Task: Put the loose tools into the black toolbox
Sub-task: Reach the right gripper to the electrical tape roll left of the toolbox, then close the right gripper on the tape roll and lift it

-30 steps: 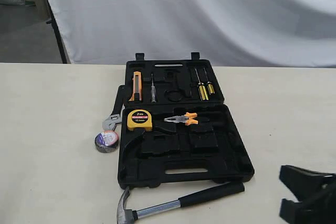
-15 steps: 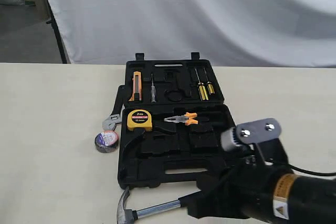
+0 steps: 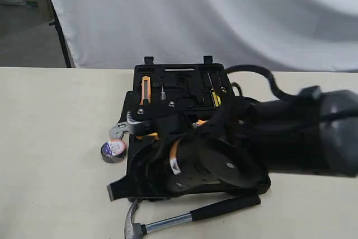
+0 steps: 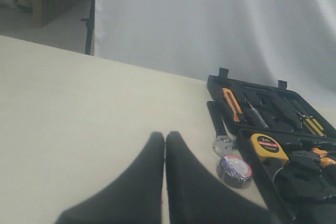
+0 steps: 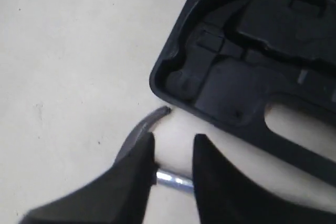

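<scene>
**Container.** Black toolbox [image 3: 151, 66], laid open on the desk [image 3: 50, 138] with both halves flat.
- Far half: an orange utility knife [image 3: 145, 90] and yellow-handled screwdrivers [image 3: 215, 98] are seated in moulded recesses.
- Near half: a yellow tape measure [image 4: 266, 148] and orange-handled pliers [image 4: 317, 153] are seated. In the exterior view much of this half is hidden by the right arm [image 3: 268, 138], which is stretched across it.

**Loose items, all outside the case.**
- Claw hammer [image 3: 193, 215]: laid on the desk just in front of the near edge, head to the left.
- Adjustable wrench [image 3: 118, 131]: laid along the left side of the case.
- Tape roll [image 3: 113, 150]: set just beside the wrench's silver head, near the case's left wall.

**Pincers.**
- Right pincer [image 5: 172, 145]: fingers spread and held over the hammer's steel shank, next to the head. Contact cannot be told.
- Left pincer [image 4: 165, 137]: fingers pressed together with nothing pinched, held over bare desk apart from the case.

**Surroundings.** The desk is cream and matt. A white sheet [image 3: 224, 15] is hung behind it, and grey floor [image 3: 28, 43] is seen at the far left.
</scene>
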